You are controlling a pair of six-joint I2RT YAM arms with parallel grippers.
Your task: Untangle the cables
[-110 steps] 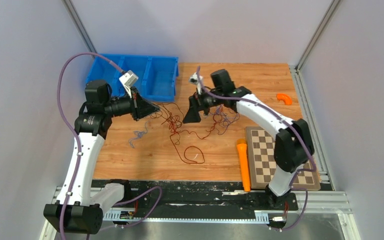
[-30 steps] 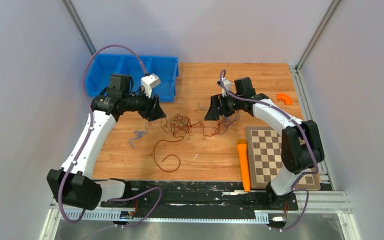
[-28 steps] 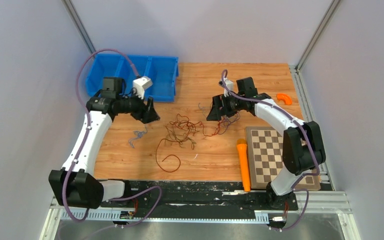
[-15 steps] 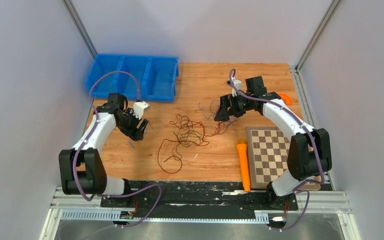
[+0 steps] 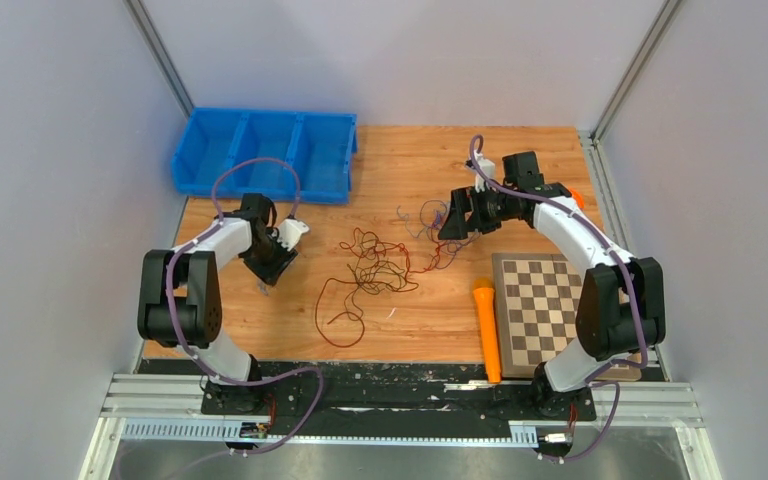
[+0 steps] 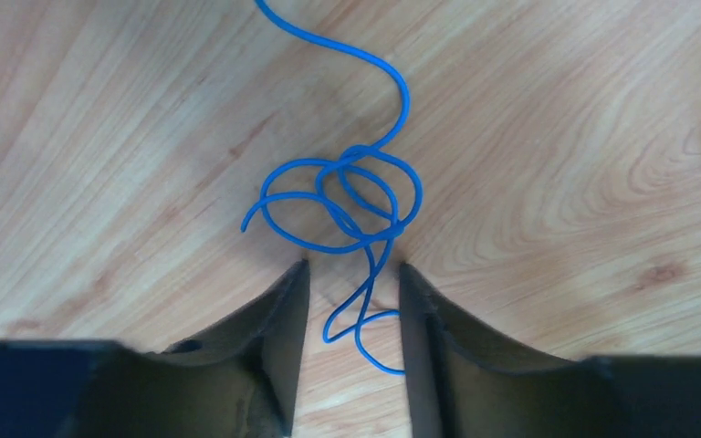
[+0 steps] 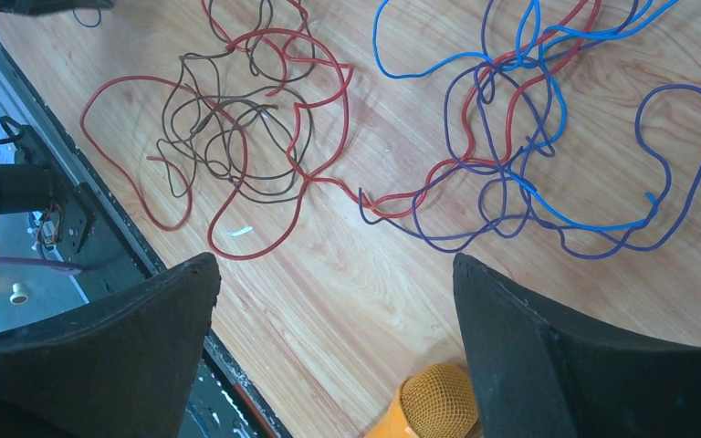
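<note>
A loose tangle of black and red cables (image 5: 375, 265) lies mid-table, with a red loop (image 5: 335, 310) trailing toward the near edge. More red, blue and purple cables (image 5: 430, 225) spread toward my right gripper (image 5: 457, 218), which hovers wide open just right of them, holding nothing. The right wrist view shows the red cable (image 7: 237, 164), the black one (image 7: 228, 128), the blue (image 7: 511, 91) and the purple (image 7: 511, 219) ahead of the right gripper (image 7: 336, 265). My left gripper (image 6: 351, 274) is low over a small knotted blue cable (image 6: 347, 201); its tail lies loose between the parted fingers.
A blue three-compartment bin (image 5: 265, 155) stands at the back left. An orange microphone (image 5: 485, 325) lies beside a chessboard (image 5: 540, 310) at the front right, its head (image 7: 434, 401) near my right fingers. An orange curved piece (image 5: 572, 198) peeks out behind the right arm.
My left arm has pulled away from the big tangle, leftward and down over the small blue cable. The right gripper has drifted right and down. The tangle has settled mid-table.
</note>
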